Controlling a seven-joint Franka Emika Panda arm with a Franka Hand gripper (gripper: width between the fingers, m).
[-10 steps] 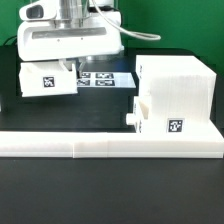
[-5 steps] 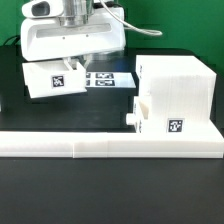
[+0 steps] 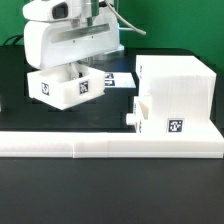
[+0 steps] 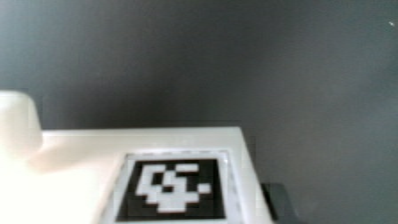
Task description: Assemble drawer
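Observation:
The tall white drawer housing (image 3: 175, 95) stands at the exterior view's right, with a square tag low on its front. One tray (image 3: 142, 115) sits partly in it, its small knob sticking out. My gripper (image 3: 72, 70) is shut on the second tray (image 3: 62, 87) and holds it tilted above the black table, left of the housing. Two tagged faces of this tray show. In the wrist view the tray (image 4: 80, 160) and its tag fill the lower part, and a dark finger (image 4: 279, 200) lies against its edge.
A long low white L-shaped border wall (image 3: 100, 143) runs along the front of the table. The marker board (image 3: 120, 78) lies behind the held tray, partly hidden by it. The arm's white hand (image 3: 70, 40) hangs over the back left.
The held tray has turned and tilted and come slightly higher and toward the front. It now hides more of the marker board. The housing has not moved.

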